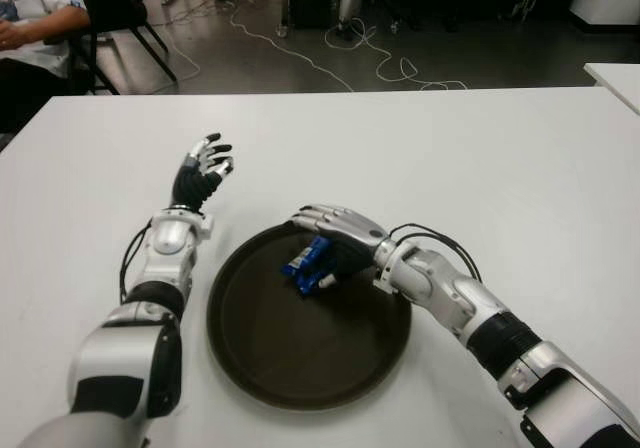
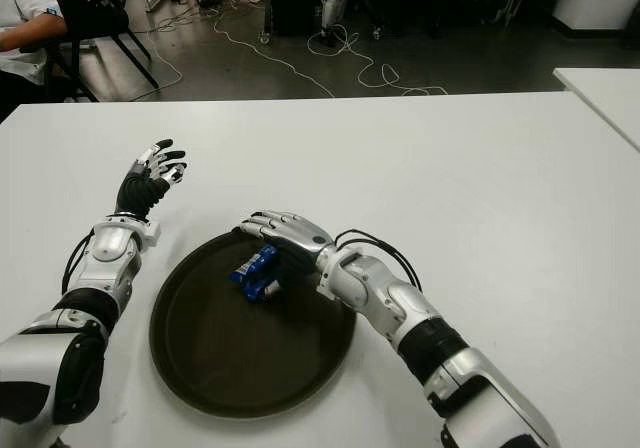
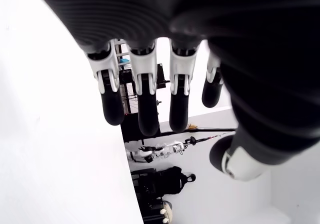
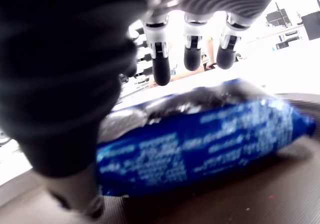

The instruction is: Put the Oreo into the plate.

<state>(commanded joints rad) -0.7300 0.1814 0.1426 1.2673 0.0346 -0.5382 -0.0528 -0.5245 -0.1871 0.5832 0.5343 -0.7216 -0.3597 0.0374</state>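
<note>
While the left robot hand [image 1: 205, 165] hovers unclenched beside the plate [image 1: 260, 358], cables [image 1: 385, 68] cross the floor. The Oreo [image 1: 308, 264] lies in the plate under the right robot hand [image 1: 335, 230], fingers released.

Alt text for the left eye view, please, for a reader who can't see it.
The robot's right hand reaches over a dark round plate on a white table, its open fingers above a blue Oreo pack lying in the plate. Its left hand shows left of the plate, fingers spread, holding nothing.
</note>
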